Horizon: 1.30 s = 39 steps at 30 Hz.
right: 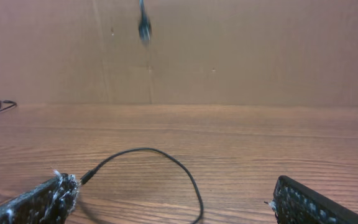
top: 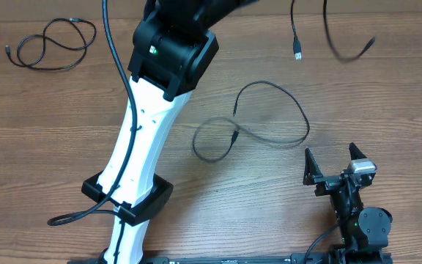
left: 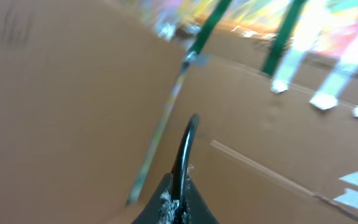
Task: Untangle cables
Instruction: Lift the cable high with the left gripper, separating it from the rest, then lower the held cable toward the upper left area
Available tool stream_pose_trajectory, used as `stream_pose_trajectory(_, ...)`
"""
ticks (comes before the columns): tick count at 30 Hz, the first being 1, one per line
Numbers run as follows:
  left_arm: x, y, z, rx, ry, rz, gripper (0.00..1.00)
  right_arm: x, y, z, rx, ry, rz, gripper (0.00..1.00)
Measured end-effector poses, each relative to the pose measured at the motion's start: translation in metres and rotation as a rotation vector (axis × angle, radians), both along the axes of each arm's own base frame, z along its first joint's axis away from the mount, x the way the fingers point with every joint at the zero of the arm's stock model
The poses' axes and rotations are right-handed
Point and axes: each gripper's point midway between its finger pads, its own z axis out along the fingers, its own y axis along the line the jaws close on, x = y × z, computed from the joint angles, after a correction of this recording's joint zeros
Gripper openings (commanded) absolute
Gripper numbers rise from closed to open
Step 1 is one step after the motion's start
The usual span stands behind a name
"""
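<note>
The left gripper (left: pixel 178 204) is clamped shut on a thin black flexible cord, the held cable (left: pixel 183 149), which curves up from between its fingers in the left wrist view. Overhead, the white-and-black left arm (top: pixel 149 125) reaches past the top edge. To its right, blurred strands of black cord with a small plug end (top: pixel 297 50) hang above the brown wooden tabletop (top: pixel 50 132).

A second thin black cord, the looped cable (top: pixel 269 117), lies flat mid-table in an open figure-eight. It is just ahead of the right gripper (top: pixel 335 158), which sits low at the near right with its jaws spread wide and holding nothing.

A third black cord, the coiled cable (top: pixel 53 44), lies at the far left, well apart from the others.
</note>
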Motion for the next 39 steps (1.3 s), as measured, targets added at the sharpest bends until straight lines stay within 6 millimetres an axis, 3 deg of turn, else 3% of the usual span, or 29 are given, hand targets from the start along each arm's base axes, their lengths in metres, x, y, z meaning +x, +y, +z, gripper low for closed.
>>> stream_pose_trajectory(2,0.014,0.004,-0.020,0.048,0.060,0.050,0.04,0.000,0.000,0.000,0.000,0.001,0.000,1.00)
stream_pose_trajectory(6,0.042,0.024,-0.040,0.115,0.091,0.208,0.04,0.000,0.000,0.000,0.000,0.000,0.000,1.00)
stream_pose_trajectory(8,0.059,0.045,-0.049,0.144,0.113,0.311,0.04,0.000,0.000,0.000,0.000,0.000,0.000,1.00)
stream_pose_trajectory(11,0.088,0.092,-0.069,0.185,0.192,0.455,0.04,0.000,0.000,0.000,0.000,0.001,0.000,1.00)
stream_pose_trajectory(15,0.121,0.181,-0.109,0.188,0.406,0.650,0.04,0.000,0.000,0.000,0.000,0.000,0.000,1.00)
stream_pose_trajectory(18,0.133,0.253,-0.138,0.137,0.585,0.795,0.04,0.000,0.000,0.000,0.000,0.000,0.000,1.00)
stream_pose_trajectory(20,0.130,0.319,-0.164,0.068,0.749,0.933,0.04,0.000,0.000,0.000,0.000,0.000,0.000,1.00)
stream_pose_trajectory(25,0.113,0.398,-0.193,-0.028,0.931,1.089,0.04,0.000,0.000,0.000,0.000,0.000,0.000,1.00)
stream_pose_trajectory(27,0.111,0.414,-0.193,-0.054,0.941,1.109,0.04,0.000,0.000,0.000,0.000,0.000,0.000,1.00)
stream_pose_trajectory(29,0.111,0.417,-0.192,-0.067,0.944,1.086,0.04,0.000,0.000,0.000,0.000,0.000,0.000,1.00)
stream_pose_trajectory(33,0.111,0.405,-0.192,-0.072,0.964,1.002,0.04,0.000,0.000,0.000,0.000,0.000,0.000,1.00)
stream_pose_trajectory(39,0.095,0.396,-0.215,-0.036,1.086,0.963,0.04,0.000,0.000,0.000,0.000,0.000,0.000,1.00)
